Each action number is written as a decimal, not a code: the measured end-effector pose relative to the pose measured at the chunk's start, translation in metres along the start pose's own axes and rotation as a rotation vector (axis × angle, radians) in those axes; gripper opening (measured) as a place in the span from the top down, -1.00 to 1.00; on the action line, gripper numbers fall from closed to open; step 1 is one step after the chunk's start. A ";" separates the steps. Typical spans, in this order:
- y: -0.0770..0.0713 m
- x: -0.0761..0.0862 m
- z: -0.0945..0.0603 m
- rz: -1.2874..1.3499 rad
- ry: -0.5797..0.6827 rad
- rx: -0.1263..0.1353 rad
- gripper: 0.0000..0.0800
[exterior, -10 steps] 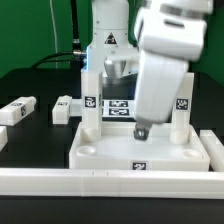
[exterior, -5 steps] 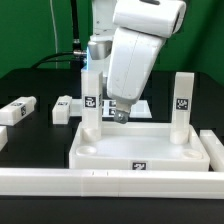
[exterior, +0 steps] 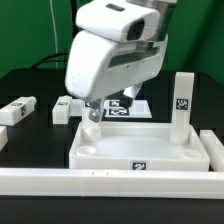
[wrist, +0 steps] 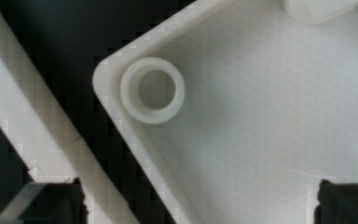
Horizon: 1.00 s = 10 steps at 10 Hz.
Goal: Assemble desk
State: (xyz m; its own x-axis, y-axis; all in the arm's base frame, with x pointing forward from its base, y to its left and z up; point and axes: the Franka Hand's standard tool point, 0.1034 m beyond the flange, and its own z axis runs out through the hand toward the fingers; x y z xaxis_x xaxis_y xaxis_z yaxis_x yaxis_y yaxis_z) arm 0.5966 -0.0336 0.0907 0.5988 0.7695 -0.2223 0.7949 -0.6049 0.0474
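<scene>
The white desk slab (exterior: 140, 148) lies flat with its rim up, close behind the front rail. One square leg (exterior: 182, 102) stands upright in the corner at the exterior view's right. Two loose tagged legs (exterior: 17, 111) (exterior: 63, 109) lie on the black table at the exterior view's left. My gripper (exterior: 95, 113) hangs over the slab's left end, open, with nothing between its fingers. The wrist view shows the slab (wrist: 265, 120) below with an empty round socket (wrist: 153, 90); the gripper (wrist: 194, 205) has its dark fingertips (wrist: 345, 205) wide apart. My arm hides the top of the leg in the slab's back left corner.
A long white rail (exterior: 100, 181) runs along the table's front, and another rail piece (exterior: 214, 150) stands at the exterior view's right. The marker board (exterior: 122, 109) lies behind the slab. The robot's base (exterior: 105, 45) rises at the back.
My arm has swung from over the slab's right half to its left end. It now covers the top of the upright leg that stood there in the earlier frames. The jaws stayed open.
</scene>
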 end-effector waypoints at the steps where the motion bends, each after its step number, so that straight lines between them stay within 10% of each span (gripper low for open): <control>1: 0.004 -0.005 0.001 0.046 -0.003 -0.001 -0.62; 5: 0.004 -0.006 0.002 0.281 -0.002 0.004 -0.62; 8: 0.028 -0.058 0.005 0.423 -0.003 0.113 -0.62; 10: 0.041 -0.089 0.017 0.478 -0.006 0.139 -0.62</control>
State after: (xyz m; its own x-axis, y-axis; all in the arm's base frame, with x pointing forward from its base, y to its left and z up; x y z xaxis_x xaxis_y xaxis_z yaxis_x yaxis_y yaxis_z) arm 0.5741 -0.1299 0.0961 0.8921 0.3983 -0.2132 0.4107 -0.9116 0.0156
